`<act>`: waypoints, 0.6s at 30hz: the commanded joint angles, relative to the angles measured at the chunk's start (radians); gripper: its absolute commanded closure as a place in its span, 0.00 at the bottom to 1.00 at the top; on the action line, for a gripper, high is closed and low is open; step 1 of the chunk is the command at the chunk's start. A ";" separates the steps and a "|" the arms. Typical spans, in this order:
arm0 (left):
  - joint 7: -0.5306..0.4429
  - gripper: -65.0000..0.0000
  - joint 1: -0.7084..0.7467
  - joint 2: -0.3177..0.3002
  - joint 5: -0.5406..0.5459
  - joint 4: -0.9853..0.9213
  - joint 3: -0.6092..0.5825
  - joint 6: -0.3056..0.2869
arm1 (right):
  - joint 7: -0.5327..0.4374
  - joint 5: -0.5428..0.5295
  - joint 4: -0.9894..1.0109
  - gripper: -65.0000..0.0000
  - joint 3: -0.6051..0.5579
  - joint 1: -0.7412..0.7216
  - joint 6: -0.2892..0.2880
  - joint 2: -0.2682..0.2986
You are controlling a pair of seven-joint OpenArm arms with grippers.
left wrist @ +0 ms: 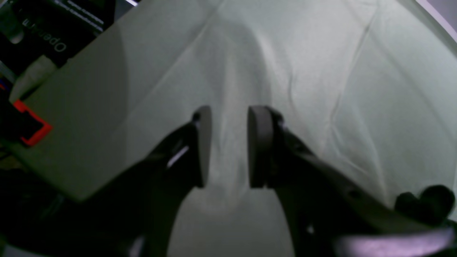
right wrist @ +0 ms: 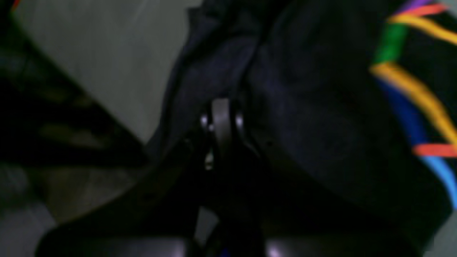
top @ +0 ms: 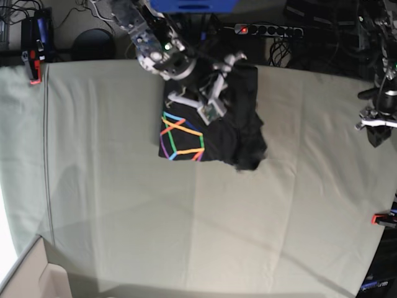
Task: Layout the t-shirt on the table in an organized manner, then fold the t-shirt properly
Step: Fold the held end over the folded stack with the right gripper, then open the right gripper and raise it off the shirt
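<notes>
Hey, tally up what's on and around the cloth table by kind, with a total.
Black t-shirt with rainbow line graphic: 1
Pale green cloth-covered table: 1
Red-orange edge clamps: 2
Robot grippers, left gripper and right gripper: 2
Total: 6

The right gripper (right wrist: 221, 117) has its jaws pressed flat together, with dark fabric bunched around their tips. The left gripper (left wrist: 228, 146) hangs with jaws parted, nothing between them.
</notes>
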State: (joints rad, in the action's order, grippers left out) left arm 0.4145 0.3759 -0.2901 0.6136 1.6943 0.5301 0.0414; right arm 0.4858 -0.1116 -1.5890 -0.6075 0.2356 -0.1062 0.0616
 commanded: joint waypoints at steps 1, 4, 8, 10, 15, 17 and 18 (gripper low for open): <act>-0.026 0.74 -0.002 -0.014 0.004 0.017 0.006 -0.004 | -0.023 -0.009 -0.017 1.00 -0.024 -0.005 -0.005 0.010; -0.026 0.74 0.002 -0.014 0.004 0.019 0.006 -0.004 | -0.029 -0.009 -0.058 1.00 -0.045 -0.002 -0.005 0.043; -0.026 0.74 0.007 -0.014 0.004 0.025 0.009 -0.004 | -0.025 -0.009 -0.096 1.00 0.021 -0.003 -0.003 0.040; -0.026 0.74 0.008 -0.014 0.004 0.026 0.012 -0.004 | -0.026 -0.009 -0.098 1.00 0.042 -0.017 -0.003 0.037; -0.026 0.74 0.021 -0.014 0.004 0.028 0.015 -0.004 | -0.023 -0.009 -0.029 1.00 0.048 -0.069 -0.003 0.019; -0.026 0.74 0.022 -0.014 0.004 0.028 0.015 -0.004 | -0.029 -0.009 0.028 1.00 0.065 -0.089 -0.003 0.020; -0.026 0.74 0.022 -0.016 0.004 0.028 0.015 -0.004 | -0.031 -0.009 0.059 1.00 0.084 -0.092 -0.003 0.022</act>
State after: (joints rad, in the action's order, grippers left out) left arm 0.4152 0.4015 -0.2886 0.6144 1.7027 0.5354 0.0414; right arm 0.4732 -0.1207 -1.5120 -0.5270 0.1505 -0.1074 0.0814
